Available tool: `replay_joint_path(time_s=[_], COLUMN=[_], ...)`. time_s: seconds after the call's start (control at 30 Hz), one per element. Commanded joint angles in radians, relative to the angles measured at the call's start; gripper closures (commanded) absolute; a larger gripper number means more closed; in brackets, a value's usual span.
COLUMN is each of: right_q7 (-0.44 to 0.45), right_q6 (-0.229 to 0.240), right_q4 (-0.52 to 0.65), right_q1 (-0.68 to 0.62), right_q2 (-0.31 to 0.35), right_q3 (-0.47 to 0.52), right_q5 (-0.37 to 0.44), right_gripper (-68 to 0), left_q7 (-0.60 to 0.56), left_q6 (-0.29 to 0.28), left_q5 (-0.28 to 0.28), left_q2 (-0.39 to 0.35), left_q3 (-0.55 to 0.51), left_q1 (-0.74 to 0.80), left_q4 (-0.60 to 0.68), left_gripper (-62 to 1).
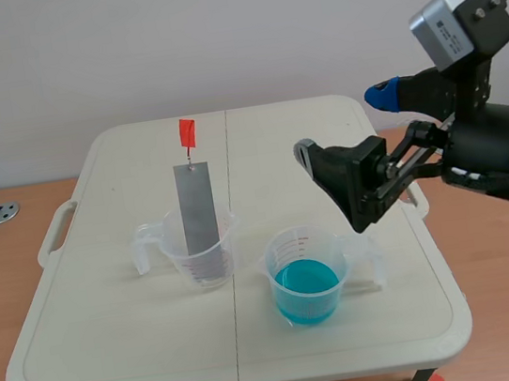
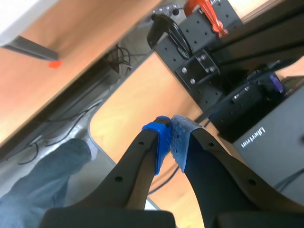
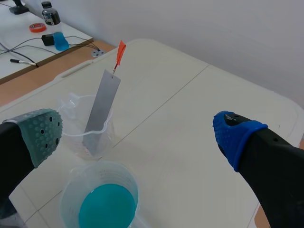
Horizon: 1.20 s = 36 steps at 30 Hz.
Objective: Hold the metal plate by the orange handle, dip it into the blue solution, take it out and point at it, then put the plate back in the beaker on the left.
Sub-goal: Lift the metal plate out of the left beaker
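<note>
A grey metal plate (image 1: pixel 196 208) stands upright in the clear beaker (image 1: pixel 197 251) left of the table's middle, with its orange handle (image 1: pixel 187 132) at the top. To its right sits a beaker of blue solution (image 1: pixel 307 285). My right gripper (image 1: pixel 346 130) hangs open above the table's right side, holding nothing. In the right wrist view the plate (image 3: pixel 102 111), the orange handle (image 3: pixel 120 51) and the blue solution (image 3: pixel 103 205) lie ahead of my right gripper (image 3: pixel 137 137) and below it. My left gripper (image 2: pixel 170 137) is shut on nothing and is away from the table, over a wooden tabletop.
The white folding table (image 1: pixel 115 343) has a centre seam and rounded edges. The blue beaker's clear handle sticks out to its right. A side bench holds a bottle of blue liquid (image 3: pixel 53 26). Black equipment (image 2: pixel 209 71) and cables lie under my left gripper.
</note>
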Motion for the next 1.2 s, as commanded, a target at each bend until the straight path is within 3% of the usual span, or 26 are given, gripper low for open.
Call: replay_joint_path(time_s=[0.0,0.33,1.17], right_q7=[-0.001,-0.011,-0.054], right_q6=[0.003,0.003,0.003], right_q4=[-0.011,-0.140,-0.630], right_q1=[0.035,0.190,0.628], right_q2=[-0.016,-0.102,-0.334], right_q3=[-0.011,-0.111,-0.312], right_q5=[0.008,0.008,0.001], right_gripper=[-66.5,-66.5,-66.5], left_q7=[-0.002,0.018,0.020], left_q6=[-0.006,-0.006,-0.006], left_q5=[-0.003,-0.003,-0.003], left_q2=[0.005,0.005,0.005], left_q3=[-0.001,-0.001,-0.001], left_q1=[0.003,0.003,0.003], left_q4=[0.012,0.012,0.012], left_gripper=[-2.7,-2.7,-2.7])
